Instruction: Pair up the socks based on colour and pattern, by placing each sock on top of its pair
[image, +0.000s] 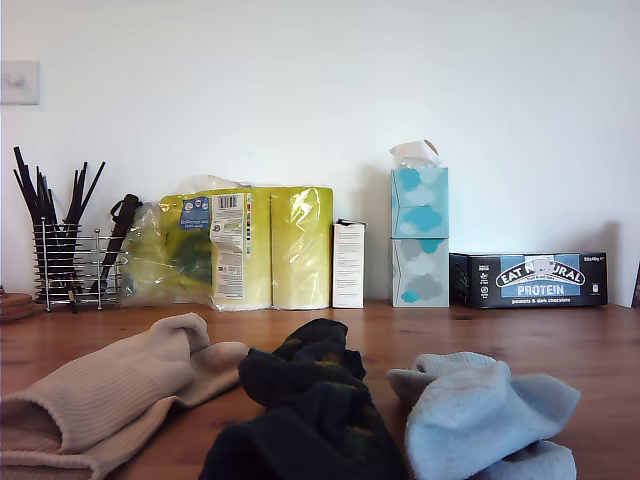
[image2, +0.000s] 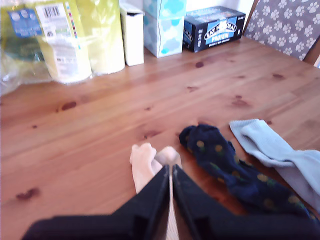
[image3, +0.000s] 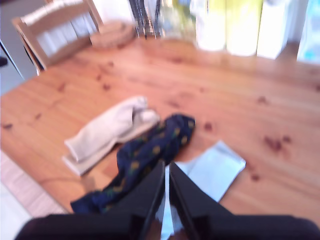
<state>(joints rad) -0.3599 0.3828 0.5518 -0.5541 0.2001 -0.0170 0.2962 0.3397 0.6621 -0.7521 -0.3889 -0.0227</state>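
Three heaps of socks lie in a row on the wooden table (image: 570, 350). Beige ribbed socks (image: 100, 390) are at the exterior view's left, dark socks with yellowish spots (image: 310, 410) in the middle, and light blue socks (image: 480, 415) at its right. Neither gripper shows in the exterior view. My first gripper (image2: 171, 167) hangs shut above the toe of the beige sock (image2: 145, 160), with the spotted sock (image2: 225, 165) and the light blue sock (image2: 275, 150) beside it. My second gripper (image3: 166, 164) hangs shut high over the light blue sock (image3: 210, 170), beside the spotted sock (image3: 150, 150) and the beige sock (image3: 107, 130).
Along the back wall stand a wire holder of dark sticks (image: 65, 255), a yellow pack of rolls (image: 240, 245), a white carton (image: 348, 265), two stacked tissue boxes (image: 419, 235) and a protein bar box (image: 530, 280). A wooden chair (image3: 55, 30) stands by the table's edge.
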